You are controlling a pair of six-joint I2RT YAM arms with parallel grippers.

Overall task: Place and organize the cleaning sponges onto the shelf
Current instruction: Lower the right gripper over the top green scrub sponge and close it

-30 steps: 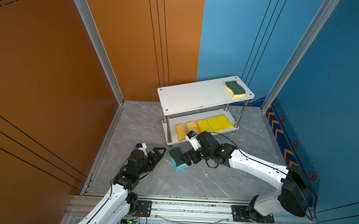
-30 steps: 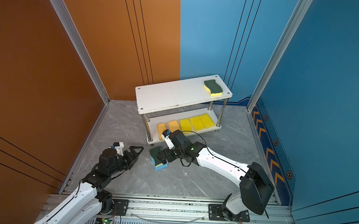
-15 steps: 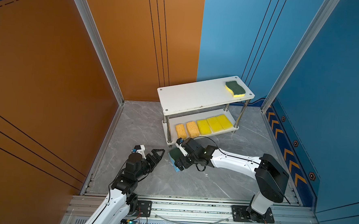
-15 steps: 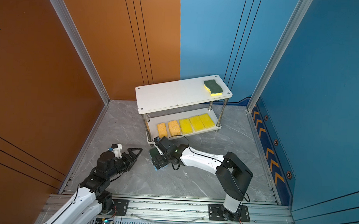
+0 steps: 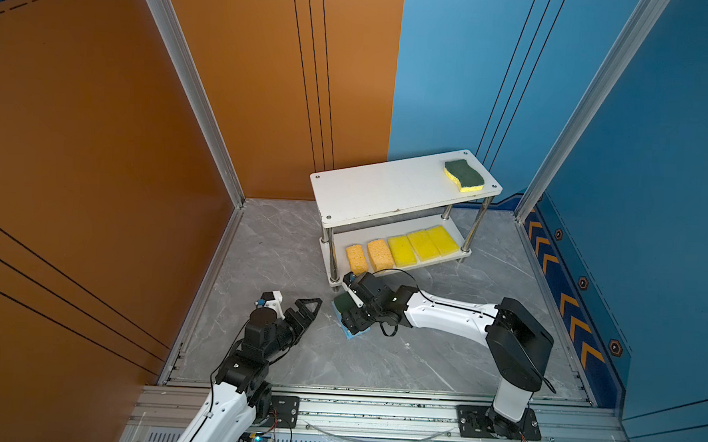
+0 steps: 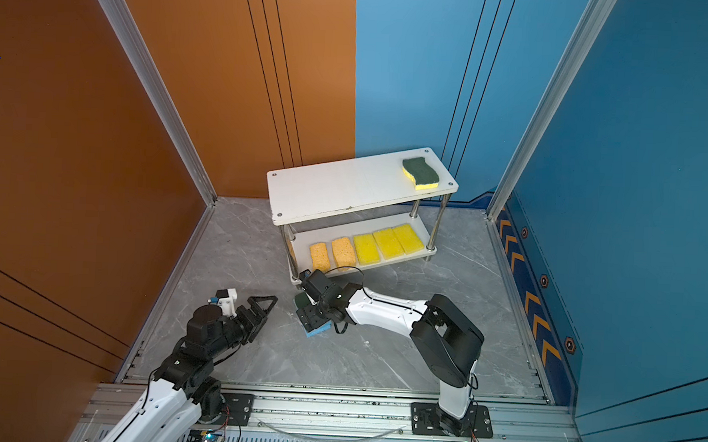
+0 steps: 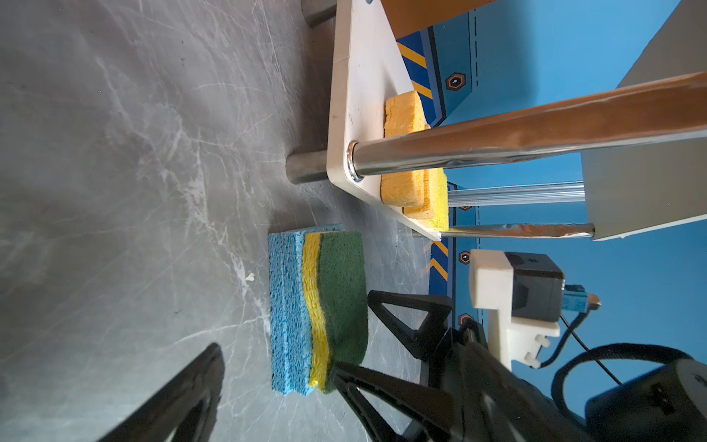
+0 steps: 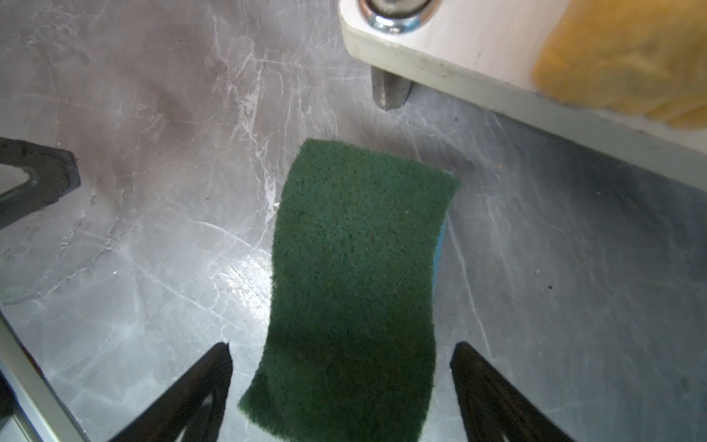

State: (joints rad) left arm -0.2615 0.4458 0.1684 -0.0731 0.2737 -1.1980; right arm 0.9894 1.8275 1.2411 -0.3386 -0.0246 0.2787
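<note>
The shelf (image 5: 387,190) (image 6: 337,188) stands at the back. A green-topped sponge (image 5: 464,176) lies on its top board. Two orange sponges (image 5: 356,258) and three yellow sponges (image 5: 424,245) line the lower board. On the floor another green-topped sponge (image 8: 355,268) (image 7: 340,291) lies on a light blue sponge stack (image 7: 289,313) (image 5: 352,334). My right gripper (image 8: 342,348) (image 5: 349,313) is open and straddles it, with a small gap at each finger. My left gripper (image 7: 275,358) (image 5: 312,307) is open just left of the stack, holding nothing.
The shelf's near-left chrome post (image 7: 497,141) and foot (image 8: 390,92) stand close behind the stack. Orange and blue walls enclose the grey marble floor (image 5: 378,364). An aluminium rail (image 5: 375,410) runs along the front edge.
My right gripper has moved left and down over the floor stack, and its jaws have narrowed around the green-topped sponge. The left gripper has barely moved.
</note>
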